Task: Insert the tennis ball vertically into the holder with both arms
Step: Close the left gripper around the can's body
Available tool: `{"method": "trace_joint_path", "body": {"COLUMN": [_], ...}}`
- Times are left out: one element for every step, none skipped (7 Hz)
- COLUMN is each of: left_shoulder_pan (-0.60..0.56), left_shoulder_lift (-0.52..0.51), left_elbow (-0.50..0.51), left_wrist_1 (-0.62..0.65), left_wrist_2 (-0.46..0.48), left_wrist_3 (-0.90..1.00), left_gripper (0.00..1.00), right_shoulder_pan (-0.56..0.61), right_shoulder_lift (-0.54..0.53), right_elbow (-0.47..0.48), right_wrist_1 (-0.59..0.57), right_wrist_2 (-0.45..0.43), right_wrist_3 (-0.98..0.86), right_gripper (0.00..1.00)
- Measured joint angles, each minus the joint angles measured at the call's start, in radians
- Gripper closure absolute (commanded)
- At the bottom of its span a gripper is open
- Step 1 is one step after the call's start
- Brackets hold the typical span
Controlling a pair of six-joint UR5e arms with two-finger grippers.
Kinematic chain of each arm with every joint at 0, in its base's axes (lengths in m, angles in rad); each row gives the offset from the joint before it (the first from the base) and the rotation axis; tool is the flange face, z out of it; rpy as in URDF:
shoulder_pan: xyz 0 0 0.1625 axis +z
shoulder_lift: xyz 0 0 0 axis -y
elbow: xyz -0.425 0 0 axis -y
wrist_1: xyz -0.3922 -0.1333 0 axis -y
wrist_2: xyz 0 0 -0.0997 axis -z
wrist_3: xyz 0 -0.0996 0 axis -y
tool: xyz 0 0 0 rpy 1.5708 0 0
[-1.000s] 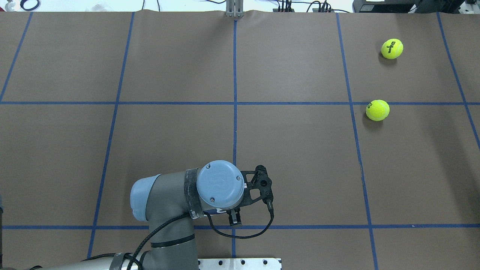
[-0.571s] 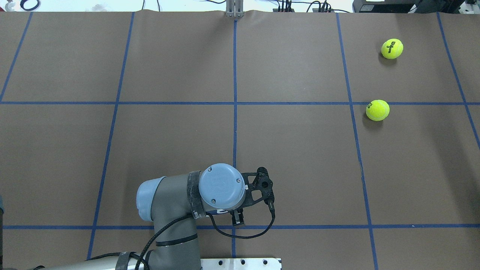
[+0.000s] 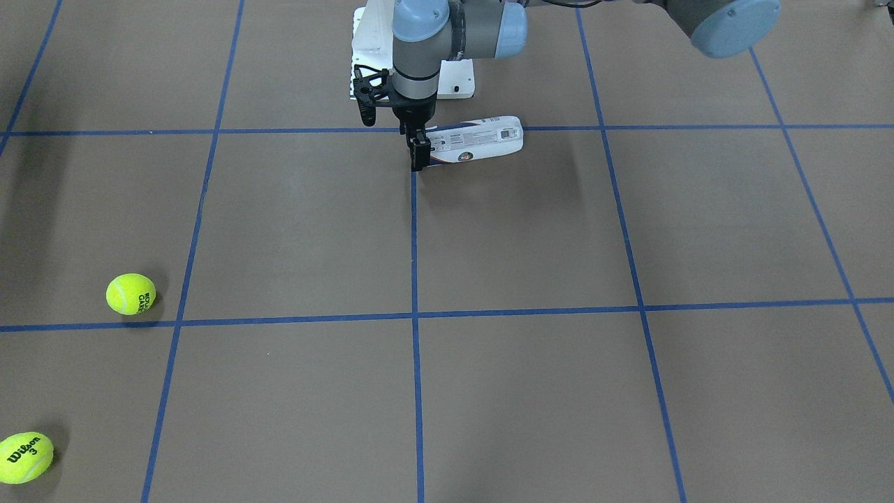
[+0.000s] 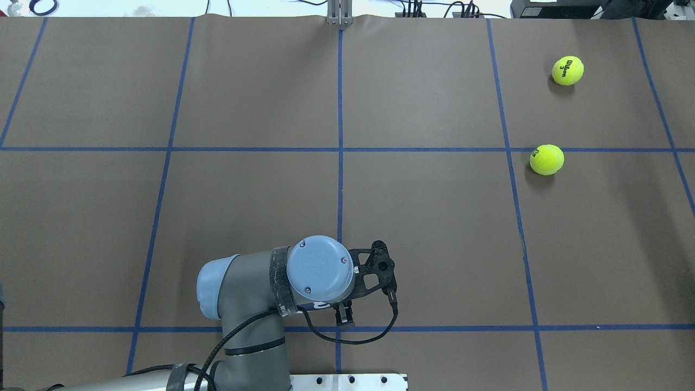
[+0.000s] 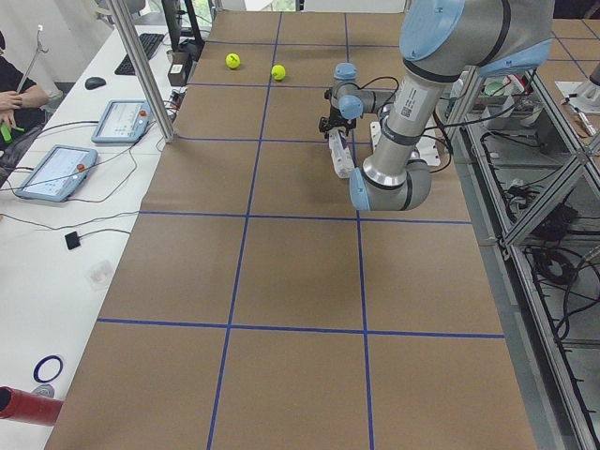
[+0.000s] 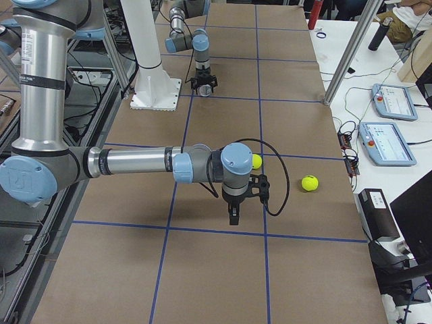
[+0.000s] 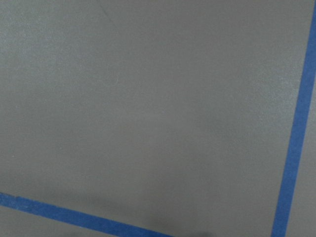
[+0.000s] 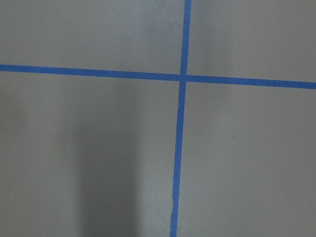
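**Front-facing view.** The holder [image 3: 482, 138] is a clear tube with a navy-and-white label. It lies on its side at the far side of the table [image 3: 531, 391], just in front of the white pedestal base [image 3: 457, 78]. The left gripper [image 3: 418, 155] stands at its left end. Its fingers read as one dark bar, and we cannot tell whether they pinch the rim. One tennis ball [image 3: 130, 293] and a second ball [image 3: 25, 457] rest near left, well apart from the holder.

**Overhead view.** The wrist hides nearly all of the holder.

**Right side view.** The right gripper [image 6: 233, 214] hangs over the table. We cannot tell its finger spread.

**Wrist views.** These show only bare table and blue tape [image 8: 180, 148].

**Handling.** We judge the holder light, thin-walled and smooth — apt to roll, flex or slip. We would grip it at the rim or across the labelled middle, with modest force.
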Motion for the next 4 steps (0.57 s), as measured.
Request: {"method": "trace_joint_path", "body": {"left_shoulder_pan": [-0.001,-0.001,0.0,0.001], "left_shoulder_lift": [0.003,0.008,0.012,0.013], "left_elbow": [-0.001,-0.002,-0.004,-0.005], "left_wrist_1": [0.002,0.003,0.004,0.004], "left_wrist_2": [-0.001,-0.001,-0.001,-0.001], "left_wrist_3": [0.001,0.0,-0.001,-0.003], "left_gripper": [0.02,0.02,0.02,0.1], "right_shoulder_pan": [0.0,0.0,0.0,0.0], "right_shoulder_lift": [0.0,0.0,0.0,0.0], "right_elbow": [0.0,0.0,0.0,0.0], "right_wrist_1": [0.0,0.0,0.0,0.0], "right_wrist_2": [0.0,0.0,0.0,0.0], "right_wrist_3": [0.0,0.0,0.0,0.0], "right_gripper": [0.01,0.0,0.0,0.01]}}
